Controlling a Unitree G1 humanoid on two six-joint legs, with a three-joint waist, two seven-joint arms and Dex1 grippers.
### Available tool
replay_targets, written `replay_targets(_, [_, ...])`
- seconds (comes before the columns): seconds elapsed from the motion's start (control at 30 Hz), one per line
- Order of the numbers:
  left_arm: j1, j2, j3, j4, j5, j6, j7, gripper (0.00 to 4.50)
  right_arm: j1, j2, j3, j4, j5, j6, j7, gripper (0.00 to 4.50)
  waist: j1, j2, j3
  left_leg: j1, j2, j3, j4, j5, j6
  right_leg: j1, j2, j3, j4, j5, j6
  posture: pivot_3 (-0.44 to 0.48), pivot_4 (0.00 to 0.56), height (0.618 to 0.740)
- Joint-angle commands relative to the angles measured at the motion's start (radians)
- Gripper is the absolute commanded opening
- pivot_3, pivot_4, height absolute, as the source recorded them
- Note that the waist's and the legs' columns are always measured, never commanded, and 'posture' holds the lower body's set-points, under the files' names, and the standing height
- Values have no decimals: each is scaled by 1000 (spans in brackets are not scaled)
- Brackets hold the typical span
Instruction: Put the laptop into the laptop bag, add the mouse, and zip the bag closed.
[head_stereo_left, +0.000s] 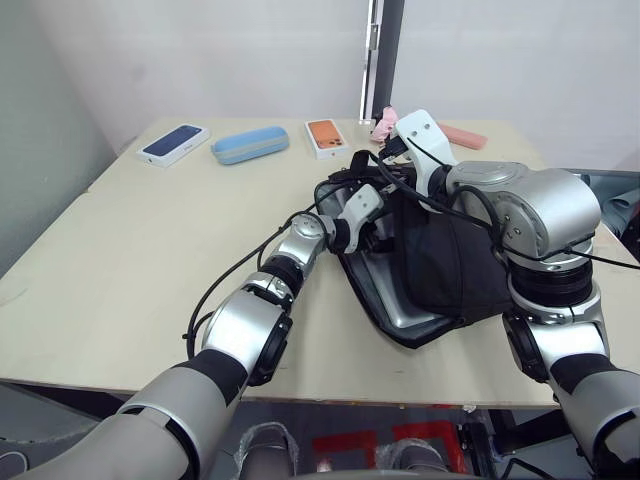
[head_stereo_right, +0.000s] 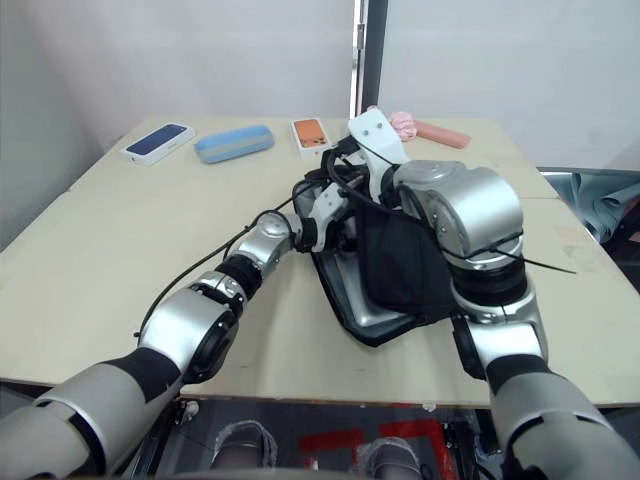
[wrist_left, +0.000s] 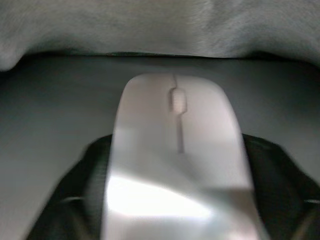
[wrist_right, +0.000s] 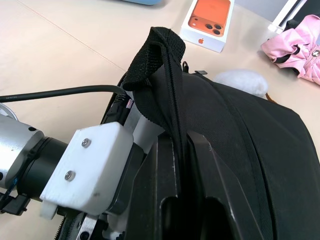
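Note:
The black laptop bag (head_stereo_left: 450, 270) lies open in the middle of the table. The silver laptop (head_stereo_left: 405, 312) sits inside it, one corner showing at the mouth. My left gripper (wrist_left: 175, 141) reaches into the bag's mouth, opening around the white mouse (wrist_left: 175, 110). The mouse is just above the laptop's grey lid (wrist_left: 50, 110), under the bag's lifted flap. My right gripper (wrist_right: 181, 137) is above the bag's far end, shut on a black strap handle (wrist_right: 157, 45) and holding the flap up.
Along the table's far edge lie a dark blue phone box (head_stereo_left: 174, 144), a light blue case (head_stereo_left: 250, 144), an orange phone box (head_stereo_left: 326, 137) and a pink bundle (head_stereo_left: 385, 122). A puffy white lump (wrist_right: 240, 81) rests behind the bag.

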Motion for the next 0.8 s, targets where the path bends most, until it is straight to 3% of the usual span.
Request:
replay_targets(0.03, [-3,15,3,-19,29,-52,52,4473,-25,0,-47,-59,10,5,-2,0,0,0,0,0,0,0,0,0,0,0,0,0,0,0,0,0,150,740])
replay_targets(0.27, [57,30,80,-150,-94,39,-179,4473,-15,-3,-54,-61,20,5,-5,0,1,0,0,0,0,0,0,0,0,0,0,0,0,0,-1,0,150,740])
replay_targets(0.5, [195,132,56,-453,-123,210,-258,4473,-6,-4,-59,-59,28,5,-3,0,1,0,0,0,0,0,0,0,0,0,0,0,0,-3,-6,0,150,740])
replay_targets(0.8, [432,397,79,-1000,-223,489,-298,4473,27,-23,-54,-47,33,-18,12,0,-3,0,0,0,0,0,-1,0,0,0,0,-1,-1,-6,-10,0,150,740])
